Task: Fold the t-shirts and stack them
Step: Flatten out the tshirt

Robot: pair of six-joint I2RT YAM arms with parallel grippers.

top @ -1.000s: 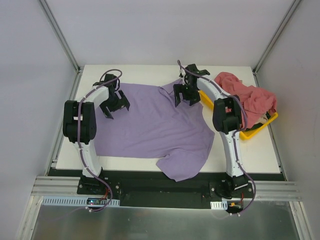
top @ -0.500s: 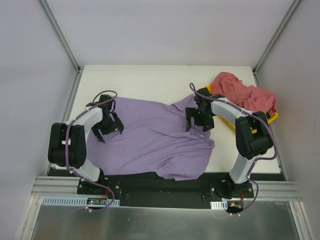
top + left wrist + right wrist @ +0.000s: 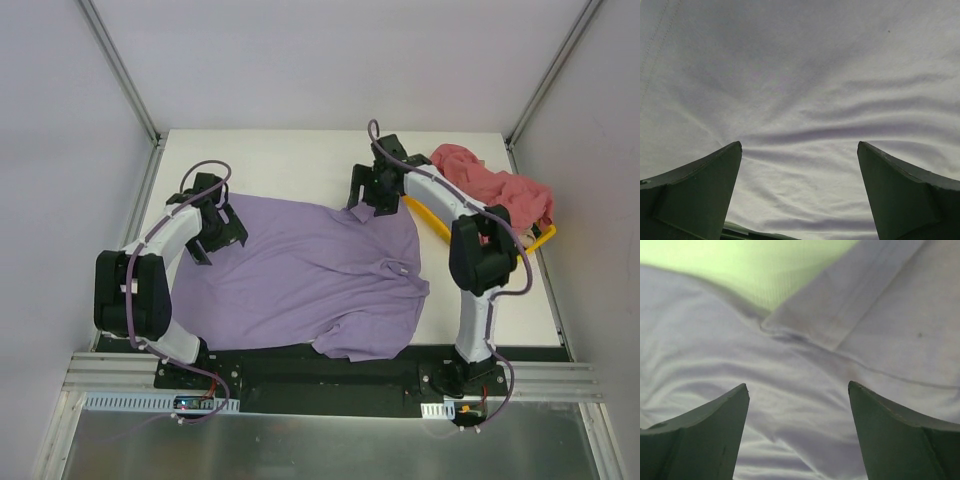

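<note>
A lavender t-shirt [image 3: 300, 270] lies spread on the white table, its lower right part bunched at the near edge. My left gripper [image 3: 215, 230] stands open over the shirt's left edge. In the left wrist view, rippled lavender cloth [image 3: 805, 90] fills the gap of that gripper [image 3: 799, 150], and nothing is held. My right gripper [image 3: 372, 195] is open at the shirt's far right edge. In the right wrist view this gripper [image 3: 797, 387] hovers above the cloth, with a stitched hem [image 3: 850, 305] just beyond it. Dusty pink-red t-shirts [image 3: 495, 185] lie heaped at the right.
A yellow tray [image 3: 432, 218] holds the pink-red heap at the table's right side, close to the right arm's elbow. Bare white table [image 3: 290, 160] shows beyond the lavender shirt. Grey walls and metal rails enclose the table.
Both grippers have moved away from the near edge: the right from the shirt's right middle to its far right edge, the left slightly farther along the left edge. The shirt lies nearer than a second ago.
</note>
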